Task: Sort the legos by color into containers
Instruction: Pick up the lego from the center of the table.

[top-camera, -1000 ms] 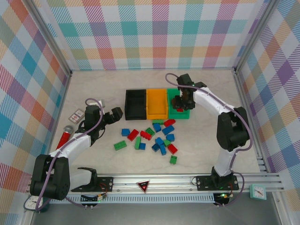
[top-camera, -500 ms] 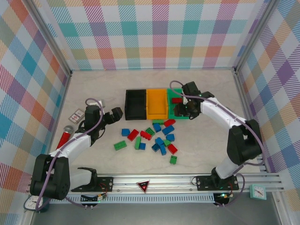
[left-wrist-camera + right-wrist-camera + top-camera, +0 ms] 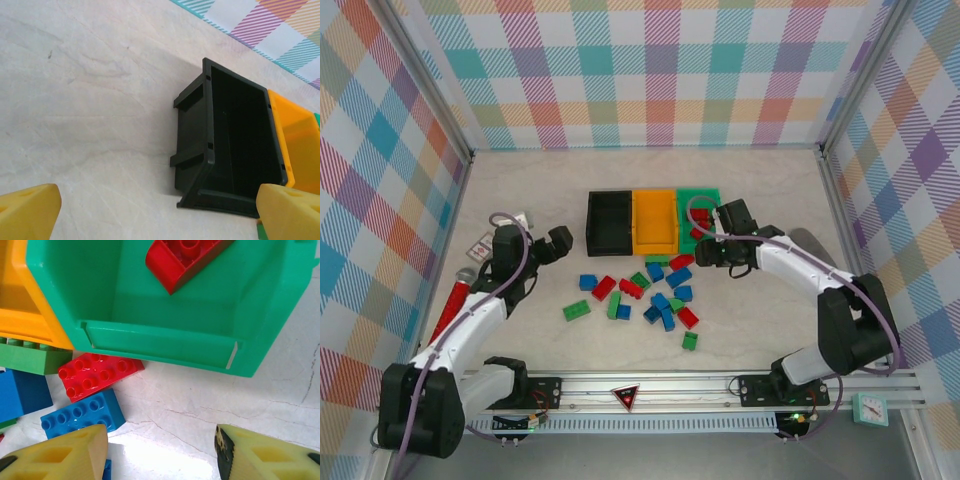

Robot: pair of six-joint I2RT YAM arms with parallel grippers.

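Top external view: three containers stand touching in a row, the black bin (image 3: 609, 222), the orange bin (image 3: 655, 220) and the green bin (image 3: 704, 198); two red bricks lie inside the green bin. Just in front of them about eighteen loose legos (image 3: 640, 295) are scattered on the table (image 3: 520, 190): roughly eight blue, six green, four red. The left gripper (image 3: 556, 243) hangs left of the black bin; the right gripper (image 3: 712, 252) sits at the green bin's near wall. One red tube (image 3: 448, 312), one patterned card (image 3: 482, 247) with print too small to read, and one grey oblong object (image 3: 810, 243) lie toward the sides. The table is pale and marbled; plaid pastel walls (image 3: 640, 70) enclose it. Left wrist view: the left gripper's yellow fingers (image 3: 27, 210) are spread wide with nothing between them, facing the black bin. Right wrist view: the right gripper's fingers (image 3: 55, 455) stand released and empty over bare table, beside one red, one green and two blue legos.
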